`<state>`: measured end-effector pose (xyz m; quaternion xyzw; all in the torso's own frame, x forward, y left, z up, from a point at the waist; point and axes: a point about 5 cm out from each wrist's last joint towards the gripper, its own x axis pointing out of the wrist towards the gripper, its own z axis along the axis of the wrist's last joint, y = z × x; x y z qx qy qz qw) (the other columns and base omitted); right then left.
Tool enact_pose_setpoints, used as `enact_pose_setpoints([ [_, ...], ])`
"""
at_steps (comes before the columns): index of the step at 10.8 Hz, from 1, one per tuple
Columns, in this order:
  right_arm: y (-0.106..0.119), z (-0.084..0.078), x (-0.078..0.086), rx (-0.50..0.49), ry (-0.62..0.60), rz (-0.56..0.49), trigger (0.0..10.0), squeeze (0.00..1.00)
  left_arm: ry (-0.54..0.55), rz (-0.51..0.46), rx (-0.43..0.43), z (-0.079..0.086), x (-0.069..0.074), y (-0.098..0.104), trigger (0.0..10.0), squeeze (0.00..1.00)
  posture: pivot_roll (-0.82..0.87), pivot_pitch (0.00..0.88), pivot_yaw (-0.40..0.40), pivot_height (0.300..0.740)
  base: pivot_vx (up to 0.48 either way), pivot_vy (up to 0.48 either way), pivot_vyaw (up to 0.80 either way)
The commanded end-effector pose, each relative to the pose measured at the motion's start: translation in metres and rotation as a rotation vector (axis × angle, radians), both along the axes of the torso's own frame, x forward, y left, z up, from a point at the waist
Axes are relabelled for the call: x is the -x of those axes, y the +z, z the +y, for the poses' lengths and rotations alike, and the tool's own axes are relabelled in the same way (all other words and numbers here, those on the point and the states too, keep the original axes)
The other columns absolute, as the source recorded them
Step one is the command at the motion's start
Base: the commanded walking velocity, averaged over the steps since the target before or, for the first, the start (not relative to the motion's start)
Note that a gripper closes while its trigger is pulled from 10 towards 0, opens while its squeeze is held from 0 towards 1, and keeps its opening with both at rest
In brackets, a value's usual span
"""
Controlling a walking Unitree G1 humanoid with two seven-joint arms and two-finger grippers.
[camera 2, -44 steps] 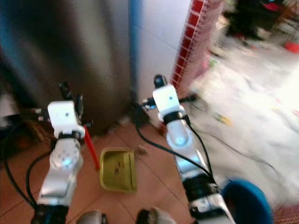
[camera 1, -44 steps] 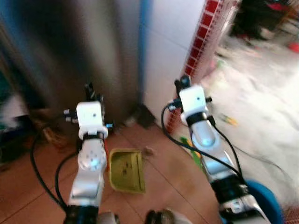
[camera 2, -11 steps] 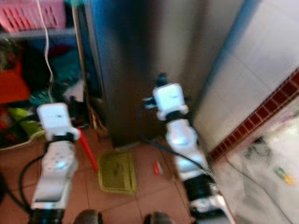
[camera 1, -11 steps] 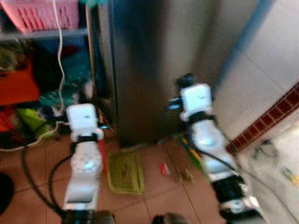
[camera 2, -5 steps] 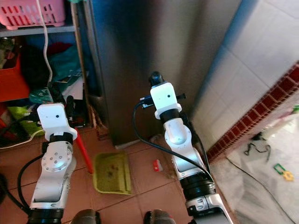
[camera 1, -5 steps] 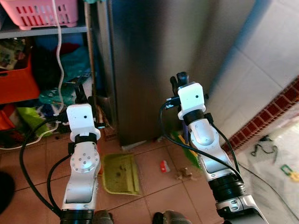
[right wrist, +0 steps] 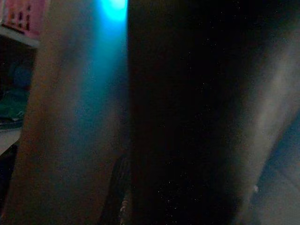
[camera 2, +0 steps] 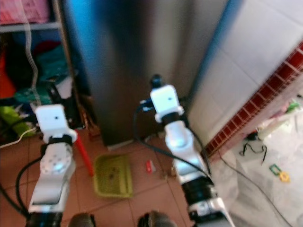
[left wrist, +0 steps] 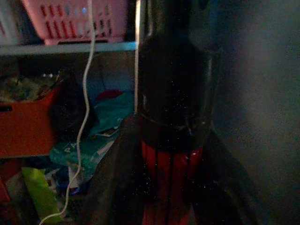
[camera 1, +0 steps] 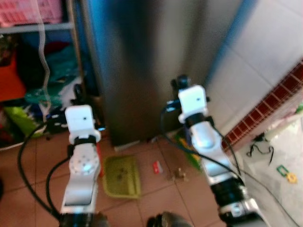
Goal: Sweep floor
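A yellow-green dustpan [camera 1: 122, 176] rests on the brown tiled floor, its red handle [camera 1: 98, 155] rising to my left gripper [camera 1: 78, 96], which is shut on it. In the left wrist view the red and black handle [left wrist: 171, 140] stands between the dark fingers [left wrist: 115, 183]. My right gripper [camera 1: 179, 83] is raised in front of the fridge, shut on a dark broom handle [right wrist: 178, 122]. Green bristles [camera 1: 185, 143] show beside the right arm. A small red scrap [camera 1: 155, 166] and a brown bit of debris [camera 1: 179, 175] lie on the floor just right of the dustpan.
A tall steel fridge [camera 1: 151, 56] stands directly ahead. To its left, shelves hold a pink basket [camera 1: 28, 12], bags and a white cable [camera 1: 43, 71]. On the right, a white tiled wall with a red band [camera 1: 270, 104] meets a pale floor with cables [camera 1: 258, 146].
The view has shifted slightly and gone blurry, so the camera moved. Both arms and the dustpan keep their places relative to me. Four seconds ago I faced the wall corner further right.
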<state>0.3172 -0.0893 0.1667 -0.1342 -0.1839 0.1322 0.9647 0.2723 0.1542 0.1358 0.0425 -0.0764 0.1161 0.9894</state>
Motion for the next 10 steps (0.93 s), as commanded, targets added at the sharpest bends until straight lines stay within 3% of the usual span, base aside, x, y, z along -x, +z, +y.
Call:
enact_pose_setpoints([
  [1,0.014,-0.006,0.000,0.020,-0.005,-0.074,10.0,0.00,-0.019,-0.052,0.003,-0.006,-0.001,0.011,10.0,0.00,0.01,0.061,-0.081,0.740,0.000,-0.326,0.00],
  [4,0.008,-0.010,-0.003,-0.013,-0.020,-0.014,10.0,0.00,0.018,-0.060,-0.005,-0.001,0.000,0.011,10.0,0.00,0.01,0.062,-0.084,0.740,0.000,-0.206,0.00],
  [7,-0.008,-0.018,-0.012,-0.211,-0.021,0.109,10.0,0.00,0.123,-0.064,-0.098,0.016,0.001,0.005,10.0,0.00,0.01,0.069,-0.088,0.740,0.000,0.000,0.00],
  [9,-0.009,-0.031,-0.019,-0.231,-0.059,0.122,10.0,0.00,0.148,-0.078,-0.173,0.022,-0.003,0.001,10.0,0.00,0.01,0.083,-0.094,0.740,0.000,0.000,0.00],
  [10,-0.012,-0.035,-0.021,-0.245,-0.084,0.134,10.0,0.00,0.155,-0.066,-0.168,0.021,-0.004,-0.002,10.0,0.00,0.01,0.085,-0.094,0.740,0.000,0.000,0.00],
])
